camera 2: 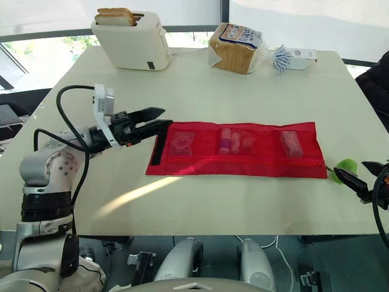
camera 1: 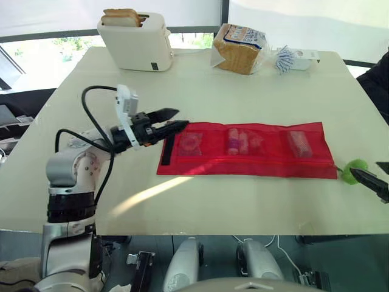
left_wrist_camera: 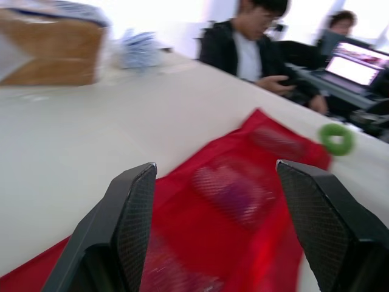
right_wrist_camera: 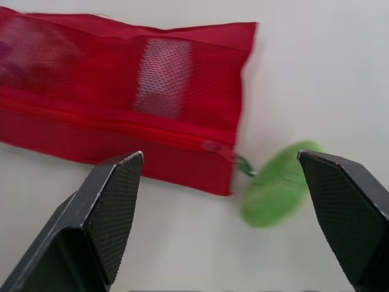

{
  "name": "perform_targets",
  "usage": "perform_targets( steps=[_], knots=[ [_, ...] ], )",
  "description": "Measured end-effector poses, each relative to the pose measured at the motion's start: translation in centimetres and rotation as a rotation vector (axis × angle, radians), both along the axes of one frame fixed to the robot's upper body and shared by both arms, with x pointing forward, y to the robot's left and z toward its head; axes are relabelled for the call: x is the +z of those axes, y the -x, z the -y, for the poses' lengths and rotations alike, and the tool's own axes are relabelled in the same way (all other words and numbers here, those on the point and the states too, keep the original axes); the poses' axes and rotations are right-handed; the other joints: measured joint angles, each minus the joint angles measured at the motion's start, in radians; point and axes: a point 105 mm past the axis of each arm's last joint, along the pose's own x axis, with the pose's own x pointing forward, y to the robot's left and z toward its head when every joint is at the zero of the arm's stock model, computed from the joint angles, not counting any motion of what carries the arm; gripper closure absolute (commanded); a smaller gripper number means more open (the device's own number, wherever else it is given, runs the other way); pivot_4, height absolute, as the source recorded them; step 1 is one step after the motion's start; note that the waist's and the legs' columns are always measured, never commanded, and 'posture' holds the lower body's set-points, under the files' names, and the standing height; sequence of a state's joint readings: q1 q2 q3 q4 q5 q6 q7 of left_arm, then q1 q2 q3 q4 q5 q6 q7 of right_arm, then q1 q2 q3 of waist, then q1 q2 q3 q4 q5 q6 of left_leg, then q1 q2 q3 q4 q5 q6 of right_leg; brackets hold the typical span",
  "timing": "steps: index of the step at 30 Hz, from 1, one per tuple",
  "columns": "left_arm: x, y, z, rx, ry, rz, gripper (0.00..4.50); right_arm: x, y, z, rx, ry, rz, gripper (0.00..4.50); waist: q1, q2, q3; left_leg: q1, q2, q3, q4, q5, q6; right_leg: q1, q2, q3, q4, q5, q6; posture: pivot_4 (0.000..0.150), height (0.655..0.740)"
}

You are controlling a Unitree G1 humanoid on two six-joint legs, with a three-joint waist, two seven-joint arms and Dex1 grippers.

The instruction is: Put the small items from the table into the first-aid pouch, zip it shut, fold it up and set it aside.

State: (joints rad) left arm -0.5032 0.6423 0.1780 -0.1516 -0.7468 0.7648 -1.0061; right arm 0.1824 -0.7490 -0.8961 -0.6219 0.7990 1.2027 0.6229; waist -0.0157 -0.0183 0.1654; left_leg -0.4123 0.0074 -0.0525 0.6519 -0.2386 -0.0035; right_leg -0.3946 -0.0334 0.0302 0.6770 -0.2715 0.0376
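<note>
Pale table (camera 1: 255, 79); red pouch (camera 1: 243, 159) likely light, floppy, best pinched at an end hem; left gripper (camera 1: 180, 117) and right gripper (camera 2: 360, 173) spread wide, empty

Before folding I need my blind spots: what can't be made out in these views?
The items inside the pouch: head views, too small and veiled by red mesh; left wrist view, blurred.
The zipper: right wrist view, most of its run cut off by the picture's edge, so full closure unconfirmed.
The right gripper: left eye view, partly cut off by the edge.
</note>
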Motion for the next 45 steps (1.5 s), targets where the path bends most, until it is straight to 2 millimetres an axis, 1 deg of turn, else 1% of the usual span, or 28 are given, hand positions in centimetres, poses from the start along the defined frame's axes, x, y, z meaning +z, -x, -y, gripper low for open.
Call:
perform_targets(
  steps=[1,2,4,5,7,8,9,11,12,15,17,19,21,26,27,30,35,38,39,40,41,43,44,45],
  knots=[
    [0.3,1.0,1.0,-0.067,0.002,0.004,0.5,-0.2,0.2,-0.5,0.008,-0.036,-0.006,0.0,0.0,0.0,0.0,0.0,0.0,0.0,0.0,0.0,0.0,0.0,0.0,0.0,0.0,0.0,0.0,0.15,0.74],
    [0.5,2.4,2.3,-0.148,-0.013,0.021,0.03,-1.2,0.7,-1.4,0.015,-0.093,-0.05,0.0,0.001,0.0,0.0,0.0,0.0,0.0,0.0,0.0,0.0,0.0,0.0,0.0,0.0,0.0,0.0,0.15,0.74],
    [0.0,3.8,3.7,-0.224,-0.046,0.041,0.03,-3.1,1.2,-2.6,0.002,-0.177,-0.12,0.0,0.002,0.001,0.0,0.0,-0.001,0.001,0.0,0.0,0.0,0.0,0.0,0.0,0.0,0.0,0.0,0.15,0.74],
    [-0.2,3.9,3.9,-0.233,-0.05,0.038,0.03,-3.5,1.3,-2.7,-0.002,-0.19,-0.133,0.0,0.002,0.001,0.0,0.001,-0.001,0.001,0.0,0.0,0.0,0.0,0.0,0.001,0.0,0.0,0.0,0.15,0.74],
    [-0.6,4.4,4.6,-0.285,-0.064,0.028,0.03,-4.6,0.6,-3.4,-0.082,-0.297,-0.117,0.0,0.0,0.001,0.0,0.001,-0.001,0.001,0.0,0.0,0.0,0.0,0.002,0.002,0.0,0.0,0.0,0.15,0.74],
    [-0.6,4.5,4.8,-0.304,-0.069,0.029,0.03,-5.1,0.5,-3.6,-0.11,-0.324,-0.118,0.0,0.0,0.001,0.0,0.001,-0.001,0.002,0.0,0.0,0.0,0.0,0.002,0.002,0.001,0.0,0.0,0.15,0.74],
    [-0.4,4.7,5.1,-0.332,-0.079,0.038,0.03,-5.9,0.4,-3.7,-0.164,-0.365,-0.125,0.0,0.001,0.002,-0.001,0.001,-0.001,0.001,0.0,0.0,0.0,0.0,0.002,0.001,0.0,0.0,0.0,0.15,0.74],
    [0.0,4.8,5.2,-0.346,-0.084,0.052,0.03,-6.7,0.5,-3.9,-0.197,-0.377,-0.147,0.0,0.002,0.002,0.0,0.0,-0.001,0.001,0.0,0.0,0.0,-0.001,0.002,0.001,0.0,0.0,0.0,0.15,0.74],
    [0.3,4.9,5.2,-0.359,-0.1,0.069,0.03,-7.6,0.6,-4.0,-0.246,-0.409,-0.162,0.0,0.001,0.002,0.0,0.0,-0.001,0.001,-0.001,0.0,0.0,-0.001,0.002,0.001,-0.001,0.0,0.0,0.15,0.74],
    [0.3,5.2,5.4,-0.39,-0.108,0.076,0.03,-8.5,0.2,-3.8,-0.305,-0.455,-0.172,0.0,-0.001,0.004,0.0,0.001,-0.001,0.002,0.0,0.0,0.0,-0.001,0.001,0.002,-0.001,0.0,0.0,0.15,0.74],
    [0.1,5.5,5.8,-0.423,-0.114,0.079,0.03,-8.4,-0.5,-4.0,-0.334,-0.499,-0.145,0.0,-0.003,0.003,0.0,0.001,-0.001,0.002,0.0,0.0,0.0,-0.001,0.002,0.002,0.0,0.0,0.0,0.15,0.74],
    [0.4,5.6,6.1,-0.435,-0.112,0.096,0.03,-8.5,-1.2,-4.2,-0.357,-0.544,-0.128,0.0,-0.004,0.003,-0.001,0.002,0.0,0.002,-0.001,0.0,0.0,0.0,0.003,0.002,0.0,0.0,0.0,0.15,0.74],
    [0.7,5.6,6.5,-0.438,-0.103,0.111,0.03,-8.5,-2.4,-4.8,-0.384,-0.625,-0.099,0.0,-0.014,0.001,-0.002,0.002,0.0,0.003,-0.001,0.0,0.0,0.0,0.003,0.003,0.0,0.0,0.0,0.15,0.74],
    [0.5,5.6,6.7,-0.44,-0.105,0.103,0.03,-8.4,-3.4,-5.3,-0.395,-0.669,-0.079,0.0,-0.025,0.001,-0.002,0.002,0.0,0.002,-0.001,0.0,0.0,0.0,0.003,0.003,0.0,0.0,0.0,0.15,0.74],
    [0.2,5.3,6.7,-0.409,-0.117,0.1,0.03,-8.1,-5.6,-6.0,-0.438,-0.845,-0.022,0.0,-0.033,0.0,-0.003,0.007,0.003,0.003,-0.004,0.0,0.0,0.0,0.007,0.009,0.001,0.0,0.0,0.15,0.74],
    [0.2,5.2,6.8,-0.387,-0.117,0.104,0.03,-7.9,-6.6,-6.3,-0.455,-0.957,0.0,0.0,-0.034,0.0,-0.003,0.009,0.003,0.005,-0.006,0.0,0.0,0.0,0.007,0.013,0.001,0.0,0.0,0.15,0.74],
    [-0.2,5.4,6.6,-0.346,-0.124,0.102,0.03,-7.7,-7.6,-6.6,-0.473,-1.067,0.022,0.0,-0.034,0.001,-0.002,0.012,0.003,0.009,-0.009,0.0,0.0,0.0,0.007,0.016,0.001,0.0,0.0,0.15,0.74],
    [0.1,5.3,6.3,-0.321,-0.118,0.109,0.0,-7.7,-8.2,-7.2,-0.463,-1.066,0.026,0.87,-0.034,0.001,-0.002,0.012,0.003,0.015,-0.009,0.0,0.0,0.0,0.007,0.016,0.001,0.0,0.0,0.15,0.74],
    [0.1,5.3,6.3,-0.317,-0.115,0.11,0.0,-7.9,-8.3,-7.5,-0.457,-1.048,0.022,1.35,-0.032,0.002,-0.001,0.012,0.003,0.015,-0.009,0.0,0.0,0.0,0.007,0.016,0.001,0.0,0.0,0.15,0.74],
    [0.2,5.4,6.4,-0.318,-0.109,0.108,0.0,-7.9,-8.5,-7.7,-0.45,-1.018,0.026,1.92,-0.03,0.003,-0.001,0.012,0.003,0.016,-0.009,0.0,0.0,0.0,0.006,0.017,0.0,0.0,0.0,0.15,0.74],
    [0.3,5.4,6.4,-0.317,-0.106,0.107,0.0,-7.9,-8.6,-7.9,-0.441,-1.002,0.03,2.26,-0.028,0.003,-0.001,0.012,0.003,0.016,-0.009,0.0,0.0,0.0,0.006,0.017,0.0,0.0,0.0,0.15,0.74],
    [0.4,5.5,6.4,-0.312,-0.101,0.108,0.0,-7.7,-8.9,-7.6,-0.439,-0.926,0.068,3.15,-0.027,0.003,-0.001,0.012,0.003,0.016,-0.009,0.0,0.0,0.0,0.006,0.017,0.0,0.0,0.0,0.15,0.74],
    [0.4,5.4,6.4,-0.311,-0.1,0.108,0.0,-7.6,-9.0,-7.5,-0.441,-0.911,0.078,3.48,-0.027,0.003,-0.001,0.012,0.003,0.017,-0.009,0.0,0.0,0.0,0.006,0.017,0.0,0.0,0.0,0.15,0.74],
    [0.5,5.4,6.4,-0.306,-0.099,0.108,0.0,-7.5,-9.2,-7.2,-0.444,-0.878,0.097,4.04,-0.026,0.003,-0.001,0.012,0.003,0.016,-0.009,0.0,0.0,0.0,0.006,0.017,0.0,0.0,0.0,0.15,0.74]
  ],
)
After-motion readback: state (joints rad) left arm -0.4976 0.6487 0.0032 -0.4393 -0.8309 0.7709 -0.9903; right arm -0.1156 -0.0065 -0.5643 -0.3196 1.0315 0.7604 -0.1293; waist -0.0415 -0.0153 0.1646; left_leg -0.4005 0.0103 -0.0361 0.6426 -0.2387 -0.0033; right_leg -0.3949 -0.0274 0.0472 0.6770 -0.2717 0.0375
